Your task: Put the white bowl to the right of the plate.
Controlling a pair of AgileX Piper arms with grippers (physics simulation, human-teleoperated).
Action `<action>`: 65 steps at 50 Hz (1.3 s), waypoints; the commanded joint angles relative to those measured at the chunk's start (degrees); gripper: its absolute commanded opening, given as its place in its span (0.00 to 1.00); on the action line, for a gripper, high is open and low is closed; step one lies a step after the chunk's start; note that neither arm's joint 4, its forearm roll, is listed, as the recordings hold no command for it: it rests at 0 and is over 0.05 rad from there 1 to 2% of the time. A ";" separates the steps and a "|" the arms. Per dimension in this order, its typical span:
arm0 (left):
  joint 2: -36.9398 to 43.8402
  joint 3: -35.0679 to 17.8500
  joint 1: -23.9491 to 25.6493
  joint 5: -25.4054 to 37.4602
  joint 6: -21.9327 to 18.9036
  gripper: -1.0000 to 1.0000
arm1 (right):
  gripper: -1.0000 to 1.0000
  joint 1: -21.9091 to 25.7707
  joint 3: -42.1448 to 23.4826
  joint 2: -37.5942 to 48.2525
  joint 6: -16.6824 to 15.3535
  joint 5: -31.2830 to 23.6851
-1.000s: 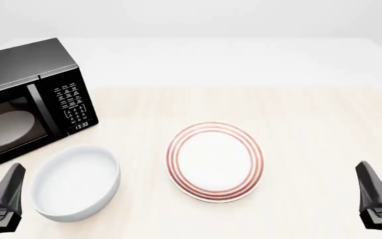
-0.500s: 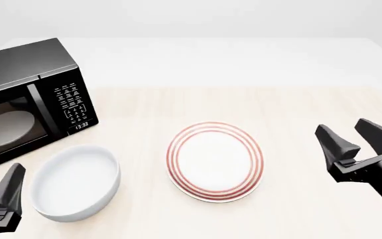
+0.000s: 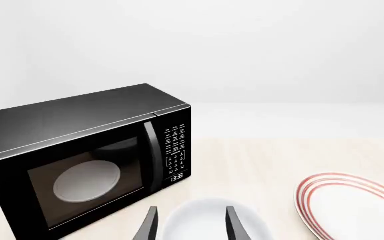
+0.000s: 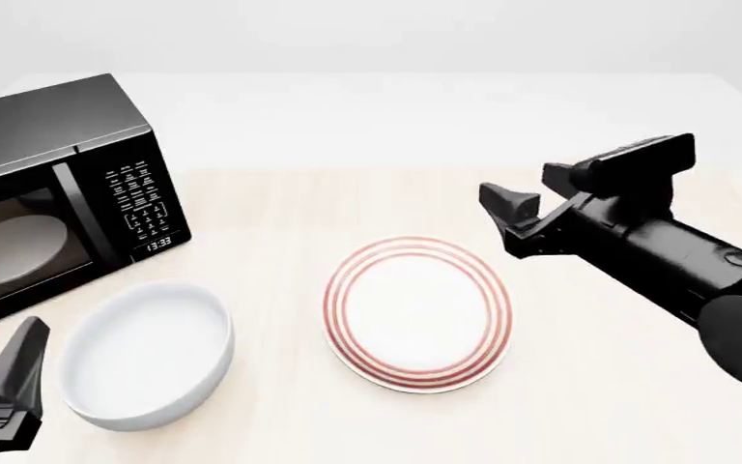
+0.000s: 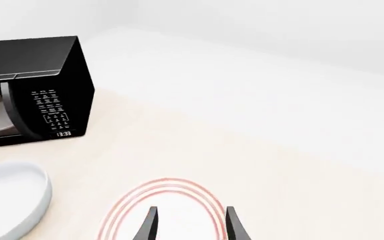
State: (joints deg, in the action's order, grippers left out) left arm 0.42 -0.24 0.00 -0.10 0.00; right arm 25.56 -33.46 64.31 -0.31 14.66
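Right pincer [image 4: 529, 215] over the plate [image 4: 417, 312], fingers apart, empty.
Bowl [image 4: 147, 354] sits left of the plate, near the idle, open left pincer [image 3: 190, 225]; reaching across risks knocking the plate.

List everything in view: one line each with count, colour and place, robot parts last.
white bowl: one, glossy white, near left of the table, left of the plate, just in front of the microwave.
plate: one, white with red rings, centre of the table.
microwave: one, black, door closed, far left; pale oval turntable visible through the door.
table: one, light wood.
left gripper: one, dark, open and empty, low at the near left corner, beside the bowl.
right gripper: one, dark, open and empty, raised over the plate's far right edge, pointing left.
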 commanded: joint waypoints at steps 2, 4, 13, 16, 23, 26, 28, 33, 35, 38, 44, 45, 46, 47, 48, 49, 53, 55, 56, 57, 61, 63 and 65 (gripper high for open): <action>0.00 0.00 0.00 0.00 0.00 1.00 | 1.00 5.30 -9.85 11.88 -0.35 -1.08; 0.00 0.00 0.00 0.00 0.00 1.00 | 1.00 5.73 -11.05 12.85 -0.64 -1.68; 0.00 0.00 0.00 0.00 0.00 1.00 | 1.00 7.65 -17.03 16.78 -1.04 -3.95; 0.00 0.00 0.00 0.00 0.00 1.00 | 1.00 8.27 -18.80 18.35 -1.24 -4.77; 0.00 0.00 0.00 0.00 0.00 1.00 | 1.00 9.99 -24.74 23.53 -2.00 -8.14; 0.00 0.00 0.00 0.00 0.00 1.00 | 1.00 10.68 -26.61 25.36 -2.08 -9.06; 0.00 0.00 0.00 0.00 0.00 1.00 | 1.00 11.15 -27.72 26.46 -2.44 -9.47; 0.00 0.00 0.00 0.00 0.00 1.00 | 1.00 12.70 -30.50 29.16 -2.47 -10.99; 0.00 0.00 0.00 0.00 0.00 1.00 | 1.00 13.95 -31.81 30.50 -2.69 -12.02; 0.00 0.00 0.00 0.00 0.00 1.00 | 1.00 14.59 -33.02 31.49 -2.95 -12.74; 0.00 0.00 0.00 0.00 0.00 1.00 | 1.00 15.70 -35.06 33.67 -2.93 -13.85; 0.00 0.00 0.00 0.00 0.00 1.00 | 1.00 15.78 -35.33 34.03 -3.07 -14.00; 0.00 0.00 0.00 0.00 0.00 1.00 | 1.00 15.85 -35.64 34.37 -3.20 -14.24; 0.00 0.00 0.00 0.00 0.00 1.00 | 1.00 16.06 -36.06 34.63 -3.22 -14.48; 0.00 0.00 0.00 0.00 0.00 1.00 | 1.00 16.13 -36.41 34.86 -3.12 -14.68; 0.00 0.00 0.00 0.00 0.00 1.00 | 1.00 16.20 -36.75 35.10 -3.13 -14.88; 0.00 0.00 0.00 0.00 0.00 1.00 | 1.00 17.05 -38.50 36.58 -3.20 -15.93; 0.00 0.00 0.00 0.00 0.00 1.00 | 1.00 17.42 -39.30 37.14 -3.15 -16.36; 0.00 0.00 0.00 0.00 0.00 1.00 | 1.00 17.49 -39.96 37.84 -3.05 -16.62; 0.00 0.00 0.00 0.00 0.00 1.00 | 1.00 17.49 -39.98 37.85 -3.05 -16.63; 0.00 0.00 0.00 0.00 0.00 1.00 | 1.00 18.28 -42.37 39.87 -3.02 -18.31; 0.00 0.00 0.00 0.00 0.00 1.00 | 1.00 18.55 -42.92 40.35 -3.17 -18.64; 0.00 0.00 0.00 0.00 0.00 1.00 | 1.00 18.97 -43.60 40.97 -3.10 -18.97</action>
State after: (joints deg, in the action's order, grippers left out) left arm 0.42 -0.24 0.00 -0.10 0.00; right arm 42.85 -73.13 101.88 -3.37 -1.99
